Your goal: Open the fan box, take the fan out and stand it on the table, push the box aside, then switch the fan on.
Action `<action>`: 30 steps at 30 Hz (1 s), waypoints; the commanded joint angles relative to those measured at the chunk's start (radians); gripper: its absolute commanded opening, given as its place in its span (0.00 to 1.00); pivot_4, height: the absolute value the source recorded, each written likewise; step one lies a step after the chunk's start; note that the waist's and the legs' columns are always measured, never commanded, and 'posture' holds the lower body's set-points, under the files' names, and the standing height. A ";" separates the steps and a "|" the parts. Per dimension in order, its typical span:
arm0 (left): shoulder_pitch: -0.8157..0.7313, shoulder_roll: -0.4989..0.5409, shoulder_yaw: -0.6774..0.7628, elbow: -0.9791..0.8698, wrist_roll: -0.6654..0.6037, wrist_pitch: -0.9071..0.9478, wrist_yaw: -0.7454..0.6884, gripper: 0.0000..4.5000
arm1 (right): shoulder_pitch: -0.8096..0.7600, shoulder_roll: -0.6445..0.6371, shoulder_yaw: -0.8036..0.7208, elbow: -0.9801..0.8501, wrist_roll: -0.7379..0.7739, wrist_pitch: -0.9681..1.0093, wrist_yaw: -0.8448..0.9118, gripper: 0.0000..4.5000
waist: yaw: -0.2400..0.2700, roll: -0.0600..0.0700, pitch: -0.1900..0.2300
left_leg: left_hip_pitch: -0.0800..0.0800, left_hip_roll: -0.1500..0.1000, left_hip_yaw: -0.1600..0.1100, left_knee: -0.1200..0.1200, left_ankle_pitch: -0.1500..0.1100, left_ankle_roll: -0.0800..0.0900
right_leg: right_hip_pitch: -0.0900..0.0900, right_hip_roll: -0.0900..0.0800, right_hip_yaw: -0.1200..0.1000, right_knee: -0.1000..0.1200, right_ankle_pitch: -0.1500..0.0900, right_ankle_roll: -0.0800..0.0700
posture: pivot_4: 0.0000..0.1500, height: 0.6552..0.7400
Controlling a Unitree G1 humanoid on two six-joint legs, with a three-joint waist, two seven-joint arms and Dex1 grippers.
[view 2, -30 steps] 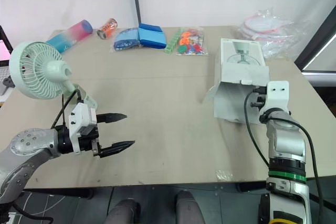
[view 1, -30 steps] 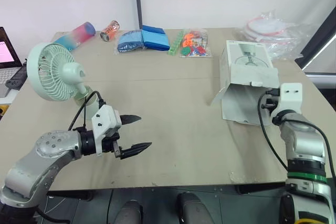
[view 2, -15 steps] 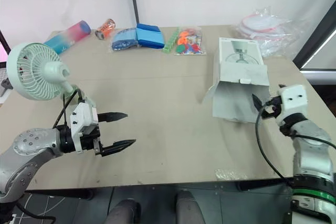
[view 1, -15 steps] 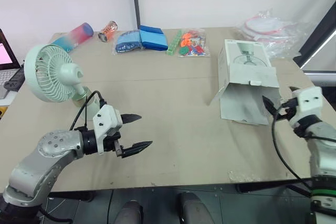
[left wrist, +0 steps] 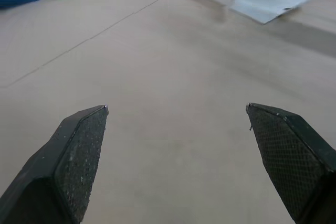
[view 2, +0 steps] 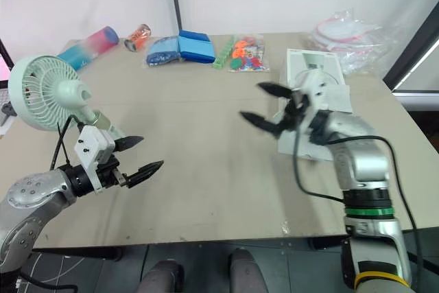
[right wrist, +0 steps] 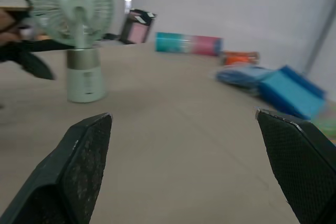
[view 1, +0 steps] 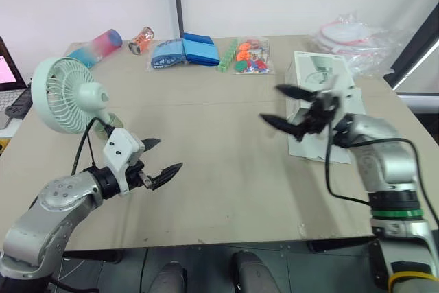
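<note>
The mint-green fan [view 1: 68, 97] stands upright on the table's left side, its round base [right wrist: 82, 80] on the tabletop. The white fan box [view 1: 328, 73] lies on the right side, its flap [left wrist: 268, 3] open toward me. My left gripper [view 1: 168, 154] hovers open just right of the fan's base, holding nothing. My right gripper [view 1: 271, 104] is raised over the table just left of the box, open and empty, pointing toward the fan. The right arm hides part of the box.
Along the table's far edge lie a pink-and-blue bottle [view 1: 96, 46], an orange can [view 1: 143, 39], blue packets [view 1: 188, 51], a bag of colourful pieces [view 1: 252, 57] and a clear plastic bag [view 1: 353, 36]. A laptop [view 1: 8, 73] sits off the left edge.
My right gripper has swung from the box's near right side up and leftward to the box's left side. My left gripper has drawn back slightly toward the fan. Fan and box stay put.
</note>
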 commanded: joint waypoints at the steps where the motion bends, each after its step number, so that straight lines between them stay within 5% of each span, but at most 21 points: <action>1: 0.013 -0.011 0.042 -0.064 0.011 0.063 0.093 1.00 | -0.033 0.005 0.032 -0.049 0.004 -0.014 0.073 0.99 | 0.004 0.000 0.000 | -0.001 0.000 -0.001 0.000 0.000 0.000 | 0.000 0.000 -0.001 0.000 0.000 0.000 | 1.00 1.00; 7: 0.093 -0.136 0.158 -0.186 0.041 0.014 0.256 1.00 | -0.051 0.048 0.095 0.005 -0.056 -0.081 0.139 0.99 | 0.004 0.000 0.000 | -0.001 0.000 -0.001 0.000 0.003 -0.005 | -0.001 -0.001 -0.001 0.000 0.000 0.000 | 1.00 1.00; 19: 0.494 -0.445 0.280 -0.397 0.125 -0.249 0.545 1.00 | -0.165 0.128 0.111 0.261 -0.148 -0.259 0.215 0.99 | 0.000 -0.001 0.000 | 0.000 0.000 0.001 0.000 0.000 -0.001 | -0.001 -0.001 0.000 0.000 0.001 0.000 | 1.00 1.00; 25: 0.541 -0.408 0.403 -0.397 -0.124 -0.227 0.551 1.00 | -0.224 0.192 0.110 0.380 -0.189 -0.367 0.219 0.99 | -0.003 -0.001 0.000 | 0.000 0.000 0.002 0.000 0.000 -0.001 | -0.001 -0.001 0.000 0.000 0.001 0.000 | 1.00 1.00; 30: 0.530 -0.267 0.551 -0.347 -0.296 -0.165 0.545 1.00 | -0.238 0.221 0.113 0.422 -0.219 -0.398 0.203 0.99 | -0.003 -0.001 0.000 | 0.000 0.001 0.002 0.000 0.000 -0.001 | -0.001 0.000 0.000 0.000 0.001 0.000 | 1.00 1.00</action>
